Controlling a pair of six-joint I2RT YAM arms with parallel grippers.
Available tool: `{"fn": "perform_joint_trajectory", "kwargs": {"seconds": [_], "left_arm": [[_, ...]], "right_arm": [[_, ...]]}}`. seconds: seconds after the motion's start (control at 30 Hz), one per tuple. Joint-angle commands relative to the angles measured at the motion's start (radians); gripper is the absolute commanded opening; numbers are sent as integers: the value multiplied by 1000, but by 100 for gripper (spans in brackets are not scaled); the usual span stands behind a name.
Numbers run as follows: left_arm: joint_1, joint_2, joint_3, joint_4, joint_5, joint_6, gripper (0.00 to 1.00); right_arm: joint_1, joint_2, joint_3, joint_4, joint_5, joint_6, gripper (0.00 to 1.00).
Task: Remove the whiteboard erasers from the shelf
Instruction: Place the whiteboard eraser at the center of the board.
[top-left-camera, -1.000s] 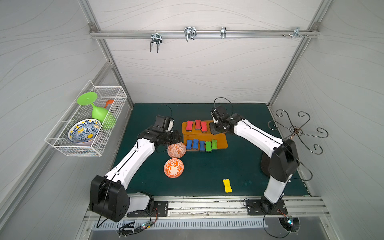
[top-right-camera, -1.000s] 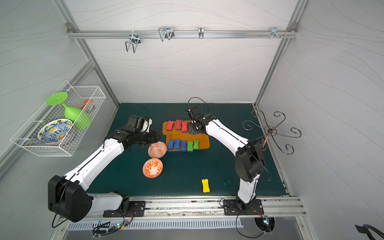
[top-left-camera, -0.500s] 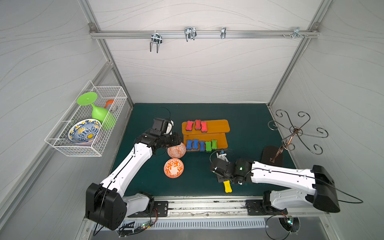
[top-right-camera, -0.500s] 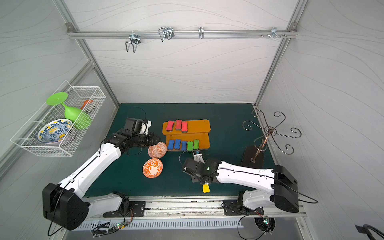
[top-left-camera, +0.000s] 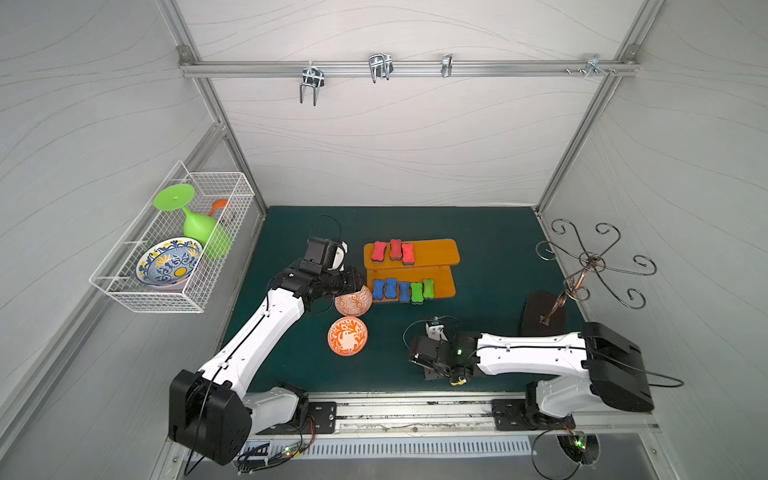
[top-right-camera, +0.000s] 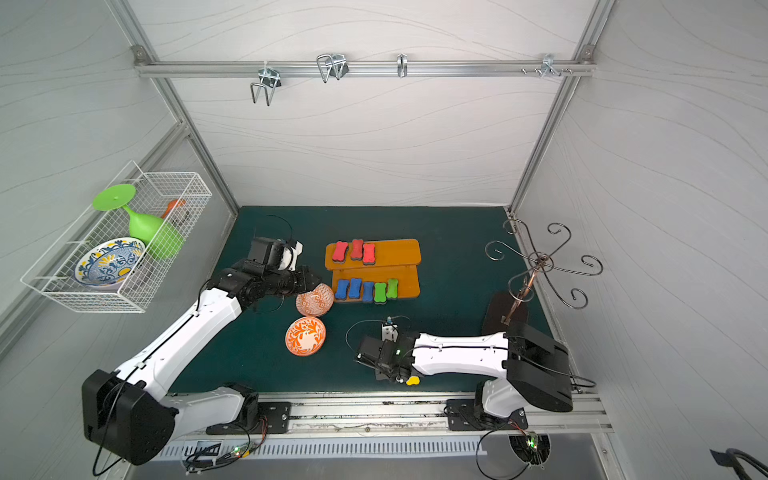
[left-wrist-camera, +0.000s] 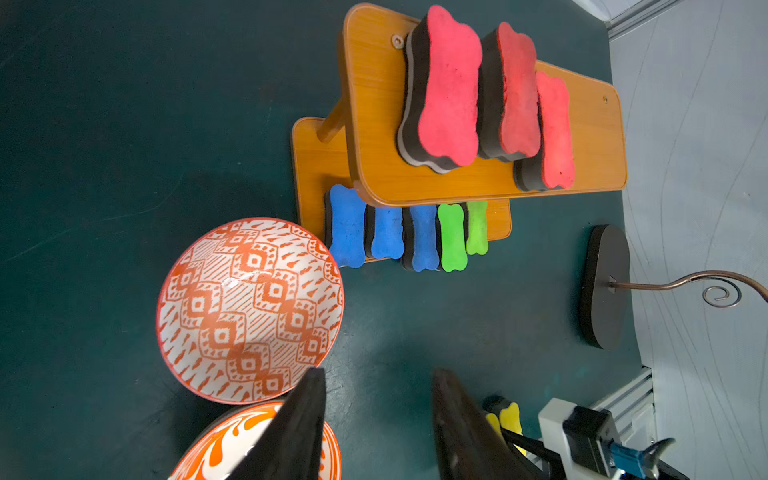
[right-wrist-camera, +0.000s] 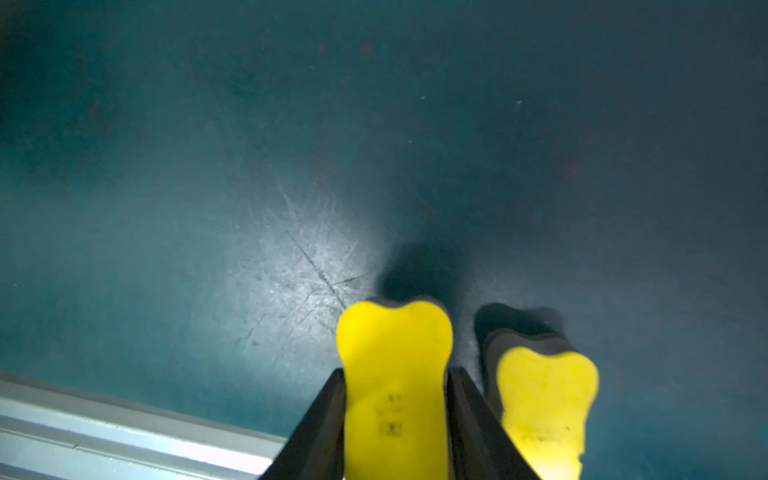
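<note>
The orange-brown shelf (top-left-camera: 432, 251) (top-right-camera: 399, 249) stands mid-mat. Three red whiteboard erasers (top-left-camera: 391, 250) (left-wrist-camera: 449, 91) lie on its upper board. Three blue erasers (top-left-camera: 390, 288) (left-wrist-camera: 386, 237) and two green ones (top-left-camera: 422, 290) (left-wrist-camera: 452, 237) sit on the lower board. My right gripper (right-wrist-camera: 397, 399) is low at the mat's front edge, shut on a yellow eraser (right-wrist-camera: 395, 353). A second yellow eraser (right-wrist-camera: 544, 395) (top-right-camera: 412, 380) lies right beside it. My left gripper (left-wrist-camera: 378, 371) (top-left-camera: 355, 282) hangs open and empty left of the shelf, beside a tilted patterned bowl (top-left-camera: 353, 302).
A second orange bowl (top-left-camera: 347, 336) lies flat in front of the tilted one. A curly metal hook stand (top-left-camera: 544, 316) occupies the right side. The white wire basket (top-left-camera: 124, 291) on the left wall holds a green glass and a blue bowl. An aluminium rail (right-wrist-camera: 124, 432) borders the front.
My right arm swung from the shelf's upper board to the front of the mat with a yellow eraser and lowered it beside the other yellow one. The left arm barely shifted.
</note>
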Motion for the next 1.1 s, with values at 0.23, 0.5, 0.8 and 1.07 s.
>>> {"fn": "perform_joint_trajectory", "kwargs": {"seconds": [0.23,0.5,0.8,1.07], "left_arm": [[-5,-8,10,30,-12,15,46],[-6,-26,25,8,5,-10,46],[-8,-31,77,-54,-83,28,46],[-41,40,134,-42,-122,38,46]], "right_arm": [[-60,25,-22,21,-108,-14,49],[-98,-57,147,-152,-17,-130,60],[-379,2,485,-130,-41,-487,60],[-541,187,756,-90,-126,-644,60]]}}
